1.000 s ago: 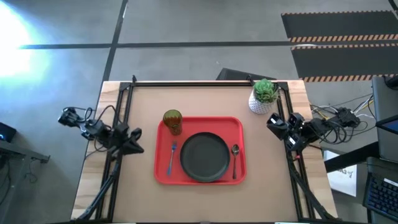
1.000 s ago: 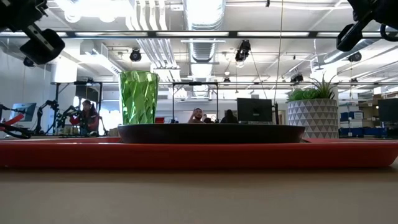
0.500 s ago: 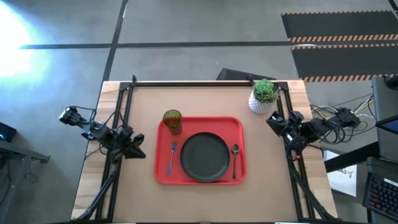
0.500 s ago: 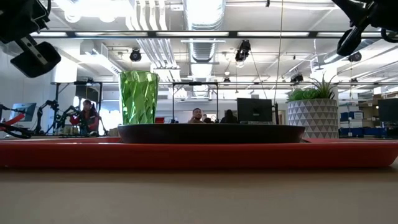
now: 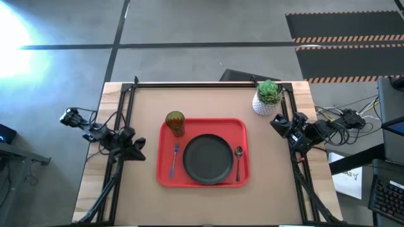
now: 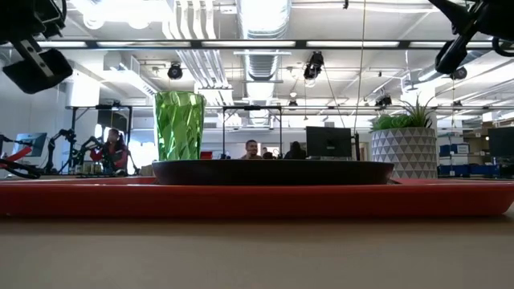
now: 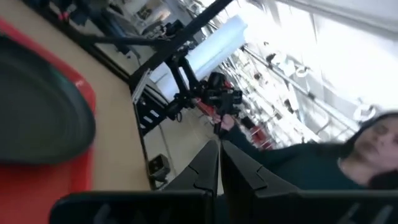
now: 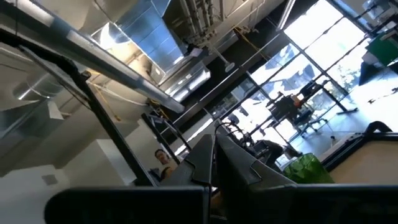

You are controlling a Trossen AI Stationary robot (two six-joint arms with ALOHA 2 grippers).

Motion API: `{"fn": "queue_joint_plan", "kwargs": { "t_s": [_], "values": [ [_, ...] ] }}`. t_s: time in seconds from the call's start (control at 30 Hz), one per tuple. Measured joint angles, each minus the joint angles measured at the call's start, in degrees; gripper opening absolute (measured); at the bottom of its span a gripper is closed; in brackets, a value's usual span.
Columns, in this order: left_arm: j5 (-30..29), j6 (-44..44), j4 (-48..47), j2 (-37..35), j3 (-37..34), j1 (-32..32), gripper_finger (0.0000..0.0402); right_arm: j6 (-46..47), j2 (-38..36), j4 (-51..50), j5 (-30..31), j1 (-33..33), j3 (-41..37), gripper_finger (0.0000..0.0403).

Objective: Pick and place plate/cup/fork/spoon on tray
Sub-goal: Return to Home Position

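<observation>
The red tray (image 5: 165, 129) lies mid-table. On it rest the black plate (image 5: 207, 158), the green cup (image 5: 175, 122) upright at its far left corner, the blue-handled fork (image 5: 173, 159) left of the plate and the dark spoon (image 5: 238, 161) right of it. My left gripper (image 5: 140, 150) is shut and holds nothing, raised beside the tray's left edge. My right gripper (image 5: 276, 124) is shut and holds nothing, raised at the table's right edge near the plant pot. In the left wrist view the shut fingers (image 7: 219, 163) show, with the plate (image 7: 37, 112) off to one side.
A white pot with a green plant (image 5: 267, 96) stands at the far right corner, close to my right gripper. A black frame (image 5: 208, 84) runs along the table's far edge and sides. Bare tabletop (image 5: 202, 205) lies between tray and near edge. People show in the room beyond.
My left gripper has drawn a little toward the table's near edge and rolled about its own line. The right arm has shifted and turned a little, and the things on the tray have kept still.
</observation>
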Motion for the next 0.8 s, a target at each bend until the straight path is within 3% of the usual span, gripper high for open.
{"fn": "queue_joint_plan", "kwargs": {
  "t_s": [0.1, 0.33, 0.57, 0.8],
  "values": [
    [0.24, 7.85, 0.0, 0.92, -0.11, 0.0, 0.0, -0.26, 0.24, 0.1, -2.79, 0.0, 0.0, 0.0009],
    [-0.09, 19.43, -0.02, 4.43, -0.02, 0.26, 0.0, 1.94, 2.09, -2.67, -20.31, -0.02, 0.0, 0.0009],
    [-3.46, 31.42, -0.14, 5.42, 2.42, 3.77, 0.0, 7.35, 2.55, -9.86, -21.94, -1.22, 0.0, 0.0009],
    [-3.41, 33.18, -9.38, 5.19, 7.24, 8.45, 0.0, 3.98, -1.59, -11.34, -28.87, -6.43, 0.0, 0.0009]
  ]
}}
